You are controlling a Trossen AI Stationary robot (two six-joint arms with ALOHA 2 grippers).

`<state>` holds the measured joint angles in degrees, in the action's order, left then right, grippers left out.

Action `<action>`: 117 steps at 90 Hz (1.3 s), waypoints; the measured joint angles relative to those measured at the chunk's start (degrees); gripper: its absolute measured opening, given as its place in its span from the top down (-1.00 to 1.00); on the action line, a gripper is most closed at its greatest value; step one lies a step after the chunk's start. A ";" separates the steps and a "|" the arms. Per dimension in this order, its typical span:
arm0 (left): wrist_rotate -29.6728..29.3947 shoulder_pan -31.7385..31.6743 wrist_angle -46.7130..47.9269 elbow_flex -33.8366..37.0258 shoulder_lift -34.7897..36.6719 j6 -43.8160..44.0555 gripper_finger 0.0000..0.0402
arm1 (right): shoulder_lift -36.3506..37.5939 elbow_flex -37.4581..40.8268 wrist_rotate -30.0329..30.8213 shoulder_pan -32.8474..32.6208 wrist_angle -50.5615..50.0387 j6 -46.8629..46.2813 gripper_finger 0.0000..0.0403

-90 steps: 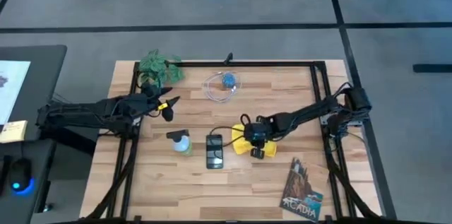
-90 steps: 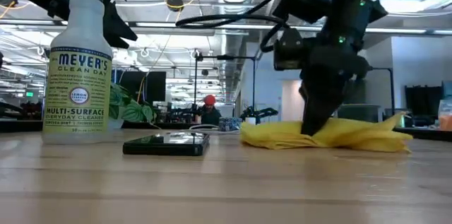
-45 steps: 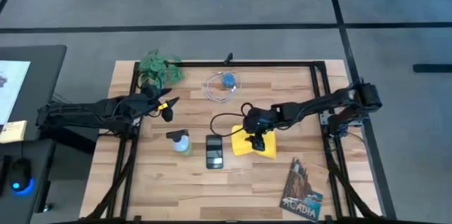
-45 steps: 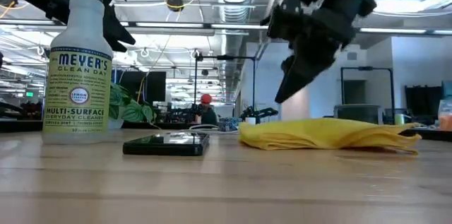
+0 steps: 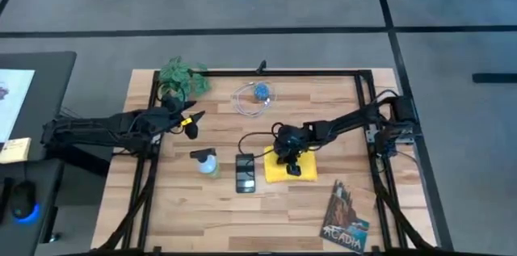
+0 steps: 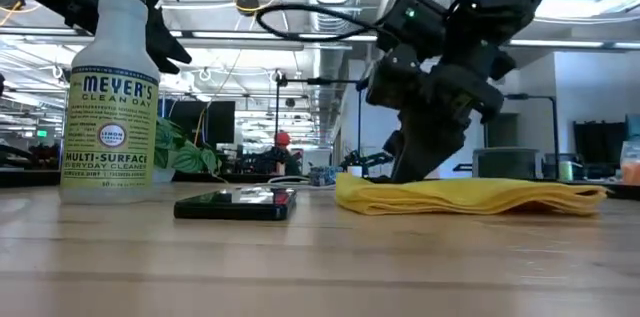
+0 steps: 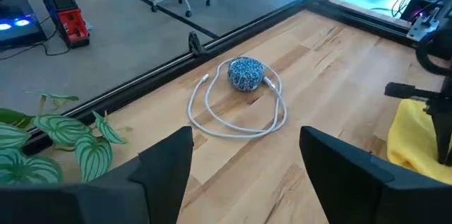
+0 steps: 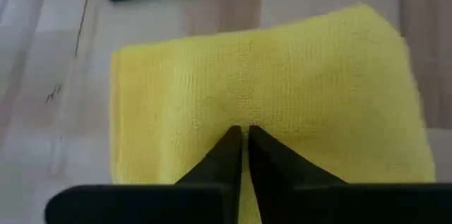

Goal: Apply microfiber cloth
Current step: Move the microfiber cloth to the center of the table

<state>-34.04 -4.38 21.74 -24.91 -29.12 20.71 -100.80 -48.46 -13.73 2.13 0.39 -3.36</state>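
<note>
Now, cloth: the microfiber cloth (image 5: 284,169) is bright yellow and lies flat on the wooden table (image 5: 323,199), near the middle of the high view, just right of the phone.
Right claw: the right gripper (image 8: 243,141) is down on the cloth, with its two dark fingers pressed together and their tips touching the yellow fabric.
Right claw, low view: the right gripper (image 6: 420,162) comes down from the upper right onto the left part of the cloth (image 6: 465,197).
Left claw: the left gripper (image 5: 187,116) waits at the left of the high view, fingers apart, holding nothing.
Phone: the black smartphone (image 5: 245,173) lies flat between the cloth and the spray bottle (image 5: 208,161).
Cable: a white cable (image 5: 252,99) lies coiled at the upper middle of the table.
Plant: a green plant (image 5: 182,76) sits at the upper left corner.
Booklet: a dark booklet (image 5: 346,217) lies at the lower right.
</note>
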 joint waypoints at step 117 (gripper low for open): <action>2.27 2.54 10.52 -17.39 -0.74 -6.86 -0.20 | -1.19 1.28 15.03 -3.19 2.20 3.44 -0.13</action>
<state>-31.77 -1.84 32.26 -42.30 -29.87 13.85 -102.00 -47.18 1.30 -1.06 2.59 0.07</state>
